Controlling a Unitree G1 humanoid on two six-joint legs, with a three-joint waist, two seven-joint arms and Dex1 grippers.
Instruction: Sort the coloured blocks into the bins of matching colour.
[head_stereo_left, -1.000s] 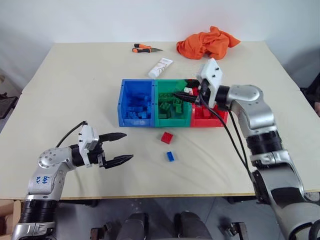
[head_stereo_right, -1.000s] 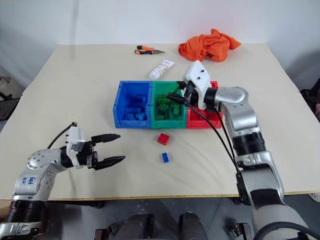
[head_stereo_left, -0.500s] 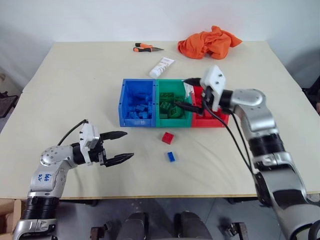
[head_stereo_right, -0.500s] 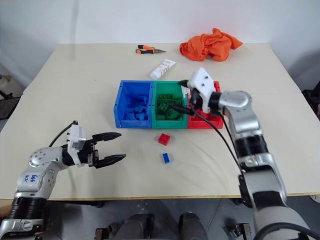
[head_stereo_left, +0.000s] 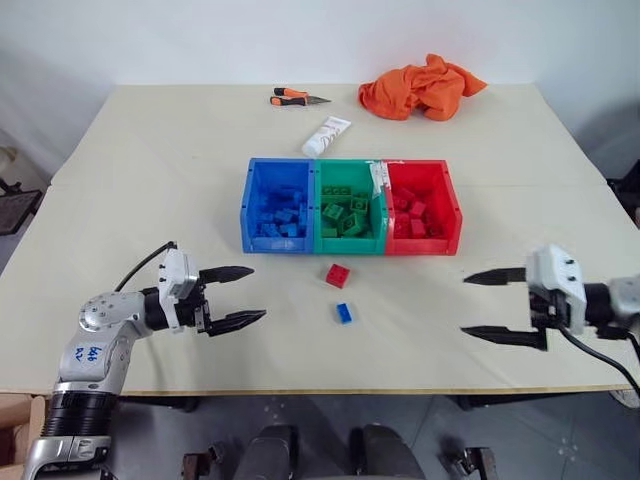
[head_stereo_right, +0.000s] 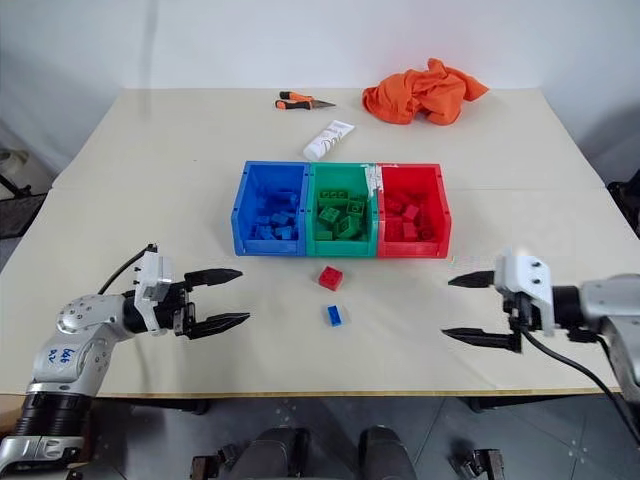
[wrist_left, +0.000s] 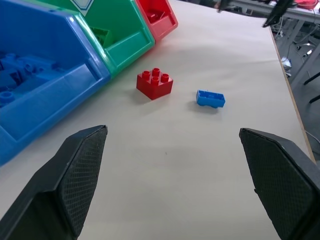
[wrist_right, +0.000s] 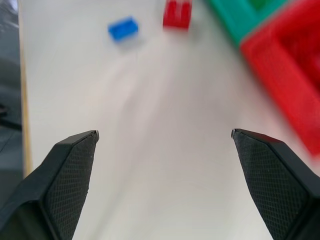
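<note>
The blue bin (head_stereo_left: 275, 205), green bin (head_stereo_left: 349, 207) and red bin (head_stereo_left: 422, 206) stand in a row mid-table, each with several blocks of its own colour inside. Two loose blocks lie on the table in front of the green bin: a red block (head_stereo_left: 337, 275) and, nearer me, a small blue block (head_stereo_left: 343, 312). My left gripper (head_stereo_left: 243, 296) hovers open and empty at the front left, pointing toward the loose blocks. At the front right, my right gripper (head_stereo_left: 484, 305) is open and empty, pointing left. Both wrist views show the red block (wrist_left: 154, 83) and the blue block (wrist_left: 210, 98).
An orange cloth (head_stereo_left: 421, 86) lies at the back right, an orange-handled tool (head_stereo_left: 293, 97) at the back middle, and a white tube (head_stereo_left: 326, 135) just behind the bins. The table's front edge (head_stereo_left: 330, 388) runs close below both grippers.
My right gripper has left the green bin, pulled back and down to the front right of the table and opened wide. The left gripper has stayed in place.
</note>
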